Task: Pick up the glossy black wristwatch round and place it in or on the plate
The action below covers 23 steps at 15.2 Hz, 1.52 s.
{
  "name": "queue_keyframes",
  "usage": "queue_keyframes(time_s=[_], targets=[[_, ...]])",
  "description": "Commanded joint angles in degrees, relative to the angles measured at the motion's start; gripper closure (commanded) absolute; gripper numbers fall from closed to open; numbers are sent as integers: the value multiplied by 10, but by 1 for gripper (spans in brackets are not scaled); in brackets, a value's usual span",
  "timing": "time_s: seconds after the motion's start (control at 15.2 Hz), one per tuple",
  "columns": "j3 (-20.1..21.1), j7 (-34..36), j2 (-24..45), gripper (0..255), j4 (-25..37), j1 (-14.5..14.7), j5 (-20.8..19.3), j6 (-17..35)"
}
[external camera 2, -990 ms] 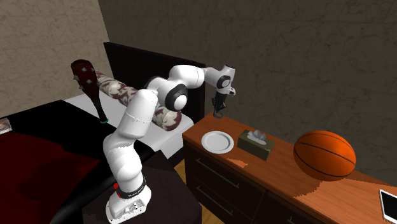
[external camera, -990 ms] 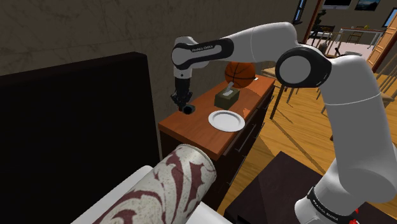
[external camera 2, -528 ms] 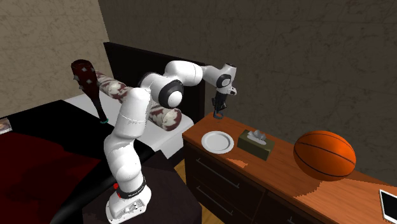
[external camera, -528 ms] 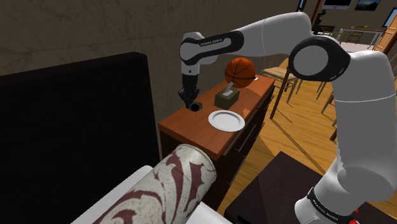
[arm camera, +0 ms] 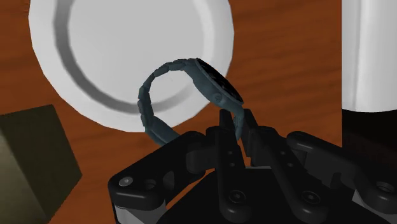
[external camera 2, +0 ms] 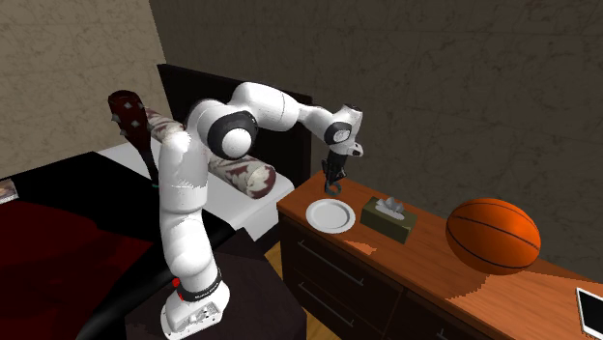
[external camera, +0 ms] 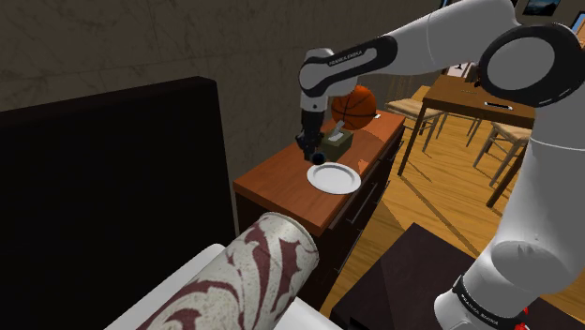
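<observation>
A dark wristwatch (arm camera: 191, 95) with a round face and a link band hangs from my gripper (arm camera: 234, 130), whose black fingers are shut on the band. Beneath it lies the white plate (arm camera: 121, 51) on the wooden dresser top; the watch's loop overlaps the plate's rim in the wrist view. In the shoulder view my gripper (external camera: 310, 150) hovers just above the far edge of the plate (external camera: 335, 177). From the second exterior view my gripper (external camera 2: 332, 184) hangs a little above the plate (external camera 2: 330, 214).
An olive tissue box (external camera: 335, 141) stands just behind the plate, with a basketball (external camera: 355, 105) farther along the reddish dresser (external camera: 281, 192). A dark headboard (external camera: 112, 187) and patterned bolster (external camera: 253, 272) lie at the shoulder view's left. A tablet (external camera 2: 591, 307) lies at the dresser's far end.
The arm has carried the watch from the dresser's wall-side end toward the plate, and the gripper now hangs over the plate's edge. The fingers stayed shut on the watch.
</observation>
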Motion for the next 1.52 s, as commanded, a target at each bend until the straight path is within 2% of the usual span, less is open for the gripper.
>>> queue_keyframes(time_s=[0.0, 0.26, 1.12, 1.45], targets=[[-6, -20, -32, 255, -45, -12, 3, 10], [-23, -61, -84, 255, -111, -34, 4, 20], [-22, -72, -35, 255, -159, -32, 8, 117], [-22, -72, -35, 255, -159, -32, 8, 117]])
